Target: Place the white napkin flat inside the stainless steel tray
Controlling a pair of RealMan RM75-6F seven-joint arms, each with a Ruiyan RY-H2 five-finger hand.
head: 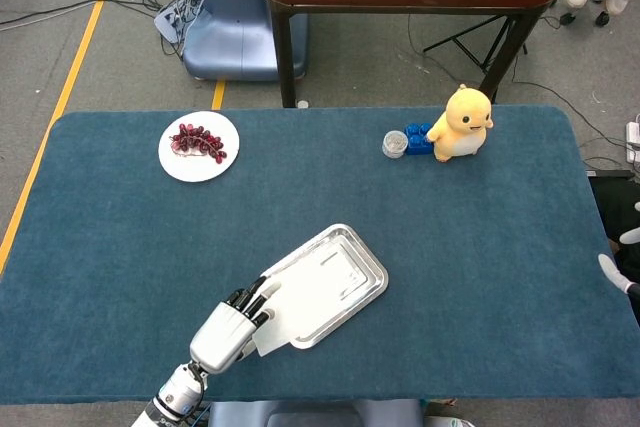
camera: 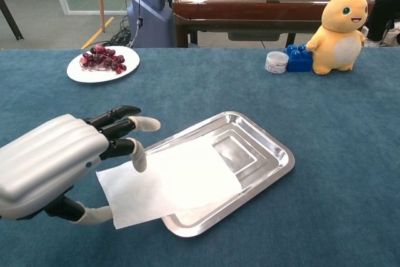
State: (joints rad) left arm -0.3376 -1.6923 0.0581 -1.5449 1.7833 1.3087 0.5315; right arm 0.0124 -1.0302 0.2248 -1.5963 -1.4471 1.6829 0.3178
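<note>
The stainless steel tray lies at an angle near the table's front. The white napkin lies flat over the tray's near-left half, and its corner hangs over the rim onto the blue cloth. My left hand is just left of the napkin with its fingers apart. One fingertip is at the napkin's left edge and the thumb lies low by the overhanging corner, holding nothing. Only spread fingertips of my right hand show at the head view's far right edge.
A white plate of grapes sits at the back left. A yellow plush toy, a blue block and a small jar stand at the back right. A brown table stands beyond.
</note>
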